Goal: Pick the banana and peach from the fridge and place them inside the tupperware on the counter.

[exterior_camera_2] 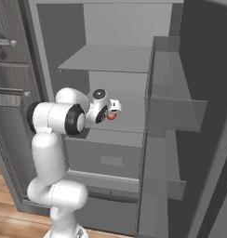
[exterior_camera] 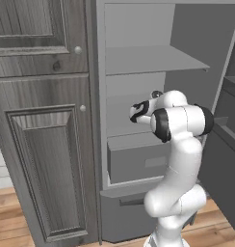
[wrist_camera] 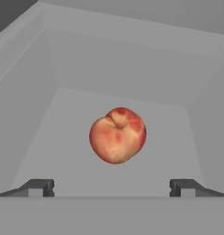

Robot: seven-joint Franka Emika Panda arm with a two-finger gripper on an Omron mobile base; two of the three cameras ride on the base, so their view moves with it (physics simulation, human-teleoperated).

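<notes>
Grey fridge point(wrist_camera: 132, 59) shelf carries a round red-orange peach point(wrist_camera: 117, 135), centred between wide-apart jaws.

Both base views looked forward from behind the arm, one from its left and one from its right, sharing the open fridge point(exterior_camera: 138, 62) and its shelves. The hand view sat close, facing the peach point(wrist_camera: 117, 135), seemingly on a shelf.

My own gripper covered part of the peach point(exterior_camera_2: 111, 116) in the right base view, my fingertips point(wrist_camera: 40, 187) were cut by the hand view's lower edge, the fridge point(exterior_camera: 138, 62) ran past the frame edges
</notes>
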